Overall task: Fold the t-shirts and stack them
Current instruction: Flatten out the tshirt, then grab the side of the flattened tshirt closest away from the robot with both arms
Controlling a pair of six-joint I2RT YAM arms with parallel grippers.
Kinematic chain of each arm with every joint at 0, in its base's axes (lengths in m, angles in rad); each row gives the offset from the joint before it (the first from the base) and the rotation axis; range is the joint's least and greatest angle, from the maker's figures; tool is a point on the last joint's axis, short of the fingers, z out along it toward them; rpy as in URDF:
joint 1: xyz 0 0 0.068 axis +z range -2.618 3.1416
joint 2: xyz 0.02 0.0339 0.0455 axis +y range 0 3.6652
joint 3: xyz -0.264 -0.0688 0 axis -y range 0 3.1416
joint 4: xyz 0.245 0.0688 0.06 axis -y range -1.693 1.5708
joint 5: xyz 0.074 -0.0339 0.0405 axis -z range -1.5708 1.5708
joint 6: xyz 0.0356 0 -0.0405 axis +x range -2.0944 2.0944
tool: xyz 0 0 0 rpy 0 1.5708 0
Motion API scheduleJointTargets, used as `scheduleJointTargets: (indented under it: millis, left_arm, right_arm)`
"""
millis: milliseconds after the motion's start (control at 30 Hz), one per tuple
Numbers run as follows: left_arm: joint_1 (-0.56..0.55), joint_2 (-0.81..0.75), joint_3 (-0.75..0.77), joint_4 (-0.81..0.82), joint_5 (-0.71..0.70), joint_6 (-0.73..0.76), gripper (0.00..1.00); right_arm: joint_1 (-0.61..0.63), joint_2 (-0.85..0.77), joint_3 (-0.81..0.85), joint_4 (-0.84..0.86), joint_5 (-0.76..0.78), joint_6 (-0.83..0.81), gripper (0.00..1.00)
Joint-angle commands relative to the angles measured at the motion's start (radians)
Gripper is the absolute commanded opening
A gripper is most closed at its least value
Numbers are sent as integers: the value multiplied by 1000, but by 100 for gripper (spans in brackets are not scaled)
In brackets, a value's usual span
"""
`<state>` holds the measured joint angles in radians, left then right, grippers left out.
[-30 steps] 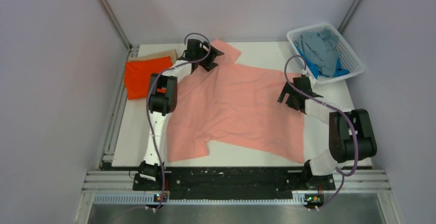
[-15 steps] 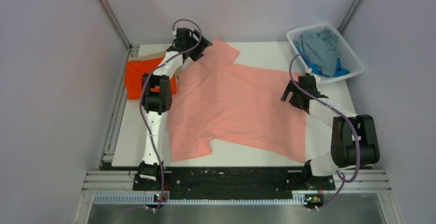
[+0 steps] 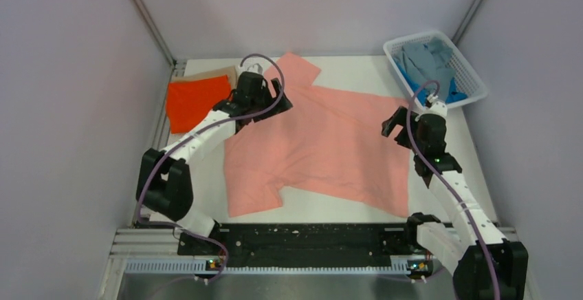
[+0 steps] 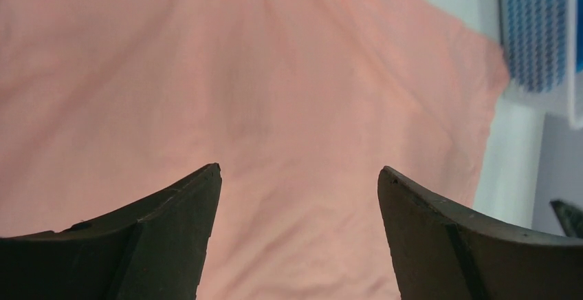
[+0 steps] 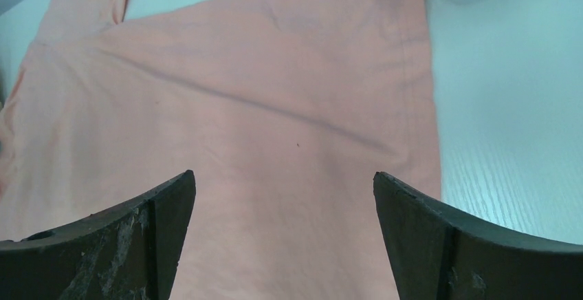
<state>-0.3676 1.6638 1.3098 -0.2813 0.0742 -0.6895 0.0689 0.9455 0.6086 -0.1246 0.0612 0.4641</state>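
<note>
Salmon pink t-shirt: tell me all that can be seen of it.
The salmon pink t-shirt is plain soft cloth, unfolded and spread nearly flat across the middle of the white table, lying sideways with light creases. One short sleeve points to the far edge, the other lies front left; the hem is on the right. The left hand hangs open over its far left part, the right hand open over its hem side; neither touches it.

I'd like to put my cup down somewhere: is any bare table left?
Bare table shows at the far edge between the pink shirt and the basket, and a thin strip along the near edge. The far left corner is crowded: orange shirt, left gripper.
</note>
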Motion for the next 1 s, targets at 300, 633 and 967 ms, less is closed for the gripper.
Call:
scheduleJointTargets:
  millis: [300, 633, 967]
  left_arm:
    - [-230, -508, -609, -379, -324, -282, 88]
    - [-255, -769, -789, -692, -384, -582, 86]
    - [-255, -582, -855, -389, -230, -511, 58]
  right_arm:
    - [-10, 34, -52, 45, -143, 5, 99]
    - [-10, 46, -55, 50, -128, 3, 99]
    - [-9, 55, -50, 45, -128, 0, 99]
